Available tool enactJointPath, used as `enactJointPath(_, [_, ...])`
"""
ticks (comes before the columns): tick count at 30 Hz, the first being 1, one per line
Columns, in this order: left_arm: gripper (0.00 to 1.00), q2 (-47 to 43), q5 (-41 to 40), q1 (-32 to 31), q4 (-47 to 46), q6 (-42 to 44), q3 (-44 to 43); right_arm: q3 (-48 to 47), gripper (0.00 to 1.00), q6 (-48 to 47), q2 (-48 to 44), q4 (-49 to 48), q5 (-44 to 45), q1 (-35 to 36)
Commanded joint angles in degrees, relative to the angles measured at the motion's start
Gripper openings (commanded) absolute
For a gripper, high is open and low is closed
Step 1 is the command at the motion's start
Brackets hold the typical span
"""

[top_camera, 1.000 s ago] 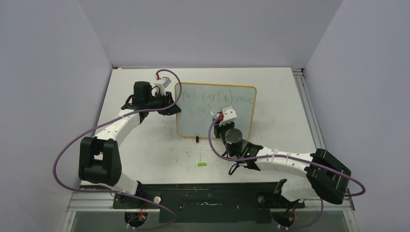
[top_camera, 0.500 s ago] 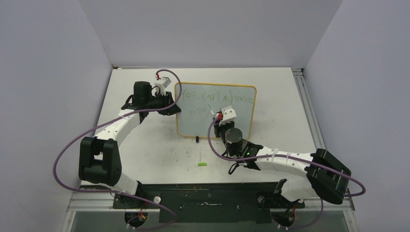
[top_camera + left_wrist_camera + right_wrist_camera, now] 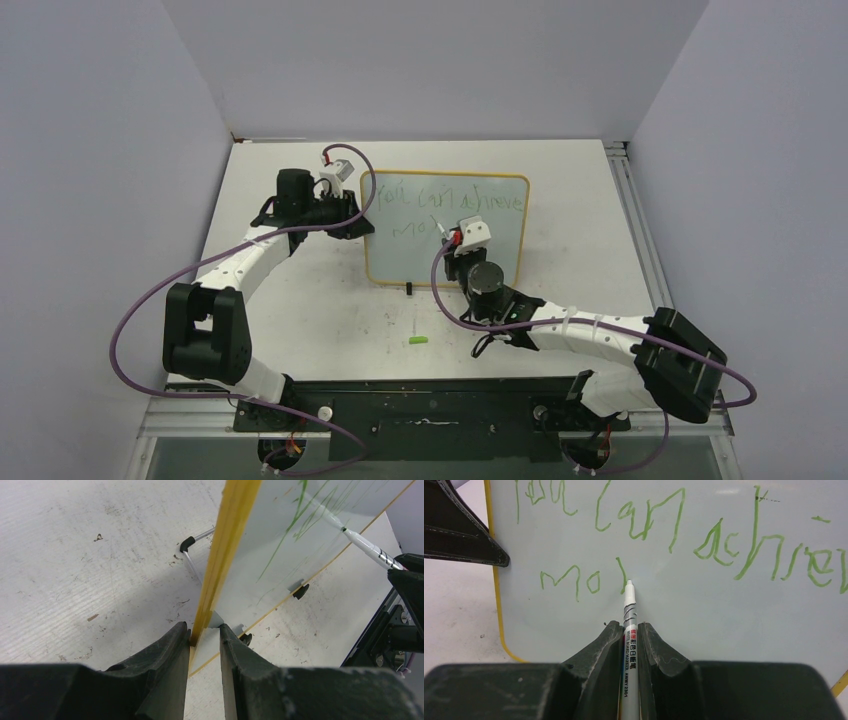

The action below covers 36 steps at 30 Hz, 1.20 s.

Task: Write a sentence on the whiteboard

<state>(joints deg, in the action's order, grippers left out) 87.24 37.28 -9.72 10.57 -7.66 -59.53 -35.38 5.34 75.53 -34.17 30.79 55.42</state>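
The whiteboard, yellow-framed, stands tilted on the table. My left gripper is shut on its left edge, with the frame pinched between the fingers. The sentence is in green: a top line reading roughly "You can achieve", and below it "mo" plus one stroke. My right gripper is shut on a white marker. The marker's tip touches the board just right of that last stroke. The marker also shows in the left wrist view.
A small green cap lies on the table in front of the board. A black clip foot sits at the board's near edge, and a thin wire leg props it from behind. Walls close in on three sides.
The right gripper with the marker has edged slightly toward the far side of the board. The left arm and the board have not moved.
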Motion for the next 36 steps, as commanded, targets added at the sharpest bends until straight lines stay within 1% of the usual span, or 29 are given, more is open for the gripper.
enactJointPath(1, [0.25, -1.07, 0.72, -0.56, -0.82, 0.2, -2.36, -0.13, 0.05, -0.27, -2.23, -1.64, 3.39, -1.38])
enactJointPath(9, [0.25, -1.03, 0.74, -0.59, -0.81, 0.2, -2.43, 0.81, 0.05, 0.44, -3.29, -0.4, 3.74, -1.37])
enactJointPath(15, [0.25, -1.02, 0.7, -0.57, -0.81, 0.19, -2.38, 1.14, 0.05, 0.31, -3.98, -0.05, 1.96, -1.27])
enactJointPath(19, [0.25, -1.03, 0.62, -0.5, -0.81, 0.19, -2.42, 3.69, 0.05, -2.13, -6.75, -2.88, 0.54, 1.49])
enactJointPath(22, [0.25, -1.03, 0.61, -0.58, -0.81, 0.19, -2.43, 3.75, 0.05, -3.14, -7.41, -1.96, 1.5, 2.84])
enactJointPath(36, [0.25, -1.11, 0.62, -0.61, -0.81, 0.28, -2.3, 2.48, 0.05, -1.84, -3.46, -1.59, 2.31, -0.67])
